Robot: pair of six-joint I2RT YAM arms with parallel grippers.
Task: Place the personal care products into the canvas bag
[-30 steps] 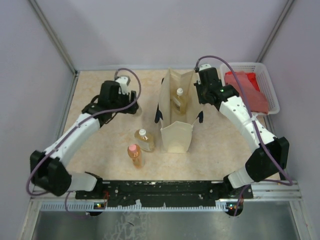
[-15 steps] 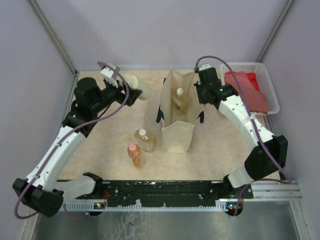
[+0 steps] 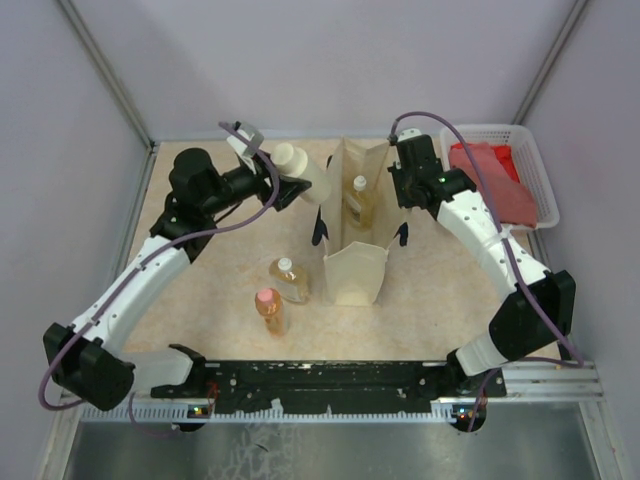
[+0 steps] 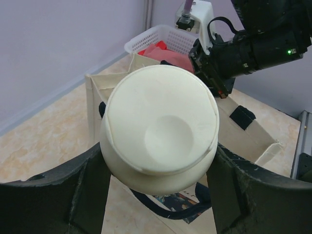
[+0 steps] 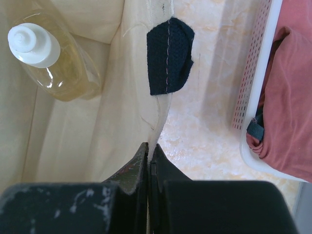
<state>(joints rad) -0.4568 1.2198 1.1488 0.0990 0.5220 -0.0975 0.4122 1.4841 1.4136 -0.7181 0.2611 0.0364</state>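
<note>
My left gripper [image 3: 283, 185] [image 4: 158, 168] is shut on the cream bottle [image 3: 300, 172] [image 4: 160, 126], held lying sideways in the air just left of the canvas bag [image 3: 353, 268]. The bottle's top fills the left wrist view, with the bag's open mouth [image 4: 229, 119] beyond it. My right gripper [image 3: 397, 195] [image 5: 150, 155] is shut on the bag's right rim [image 5: 161, 117], next to a dark strap patch [image 5: 168, 56]. One amber bottle with a white cap [image 3: 361, 200] [image 5: 48, 61] stands inside the bag. A second amber bottle [image 3: 289, 279] and the orange bottle with a pink cap [image 3: 270, 310] stand on the table left of the bag.
A white plastic basket [image 3: 530, 165] [image 5: 253, 97] holding red cloth [image 3: 490, 170] [image 5: 292, 87] sits at the back right, close to my right arm. Purple walls enclose the table on three sides.
My left arm has lifted the cream bottle off the table at the back left and carried it right, up to the bag's left side. The right arm has stayed put.
</note>
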